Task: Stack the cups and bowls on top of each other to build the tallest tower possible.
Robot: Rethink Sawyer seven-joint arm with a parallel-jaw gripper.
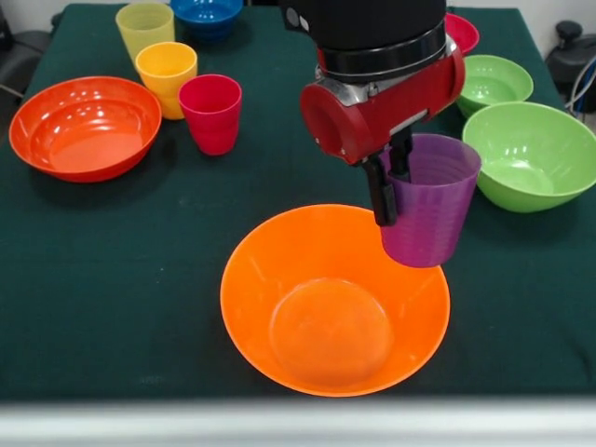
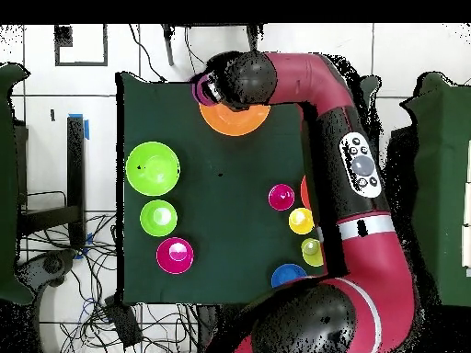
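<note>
one purple cup (image 1: 430, 200) hangs in the gripper (image 1: 391, 182), its black fingers pinching the cup's near wall at the rim, one inside and one outside, so the hand is closed narrow on that wall. the cup is upright, held above the far right rim of the big orange bowl (image 1: 279, 279), which sits open side up on the green table (image 1: 121, 279) with nothing in it. in the overhead view the same cup (image 2: 201, 89) shows at the bowl's edge (image 2: 235, 124) beside the arm's wrist.

the rest are well apart: an orange-red wide bowl (image 1: 84, 126), a pale yellow cup (image 1: 144, 28), a yellow-orange cup (image 1: 166, 74), a red-pink cup (image 1: 211, 112), a blue bowl (image 1: 207, 14), a small red-pink bowl (image 1: 463, 33), a small green bowl (image 1: 494, 84) and a large green bowl (image 1: 531, 154). no tower is started yet, as far as i can judge.

what could go wrong: the cup seems to hang over the bowl's rim rather than its middle, so if let go here it would likely land on the sloped wall and tip or slide. a one-wall pinch may also let the cup swing or slip. a bowl standing open side up gives a curved floor, a poor base for later pieces.

no brand, label or readable writing shows on the cups, bowls or table; the arm's button panel (image 2: 361, 165) carries nothing i can read.
</note>
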